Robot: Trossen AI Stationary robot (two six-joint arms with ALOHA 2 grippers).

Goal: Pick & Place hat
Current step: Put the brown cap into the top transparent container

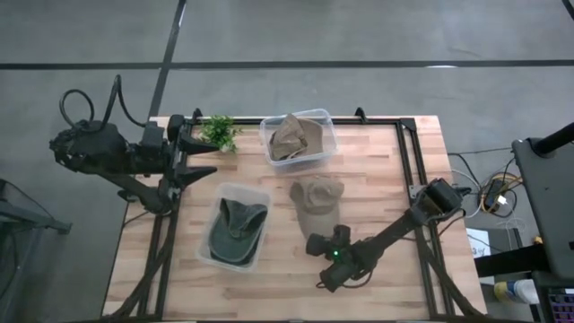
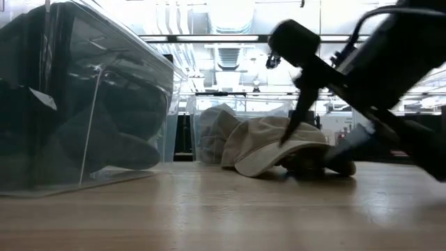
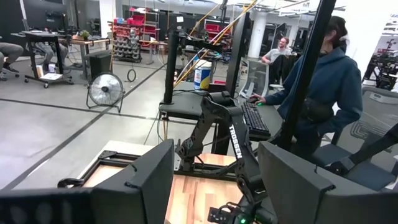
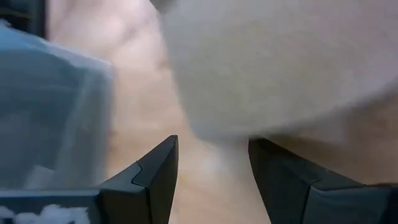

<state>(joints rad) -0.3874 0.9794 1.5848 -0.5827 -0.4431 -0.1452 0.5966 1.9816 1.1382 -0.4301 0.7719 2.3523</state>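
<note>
- The overhead view is evenly lit and sharp, with soft, short shadows under the arms on the counter (image 1: 386, 161).
- The low view is backlit: bright ceiling lights (image 2: 230, 14) wash out the top, the arm shows as a dark silhouette, and the near bin (image 2: 83, 97) is blurred.
- The right wrist view is out of focus; the tan hat (image 4: 280, 62) is a pale smear.
- The left wrist view shows a bright room, the near fingers (image 3: 149, 180) soft.
</note>
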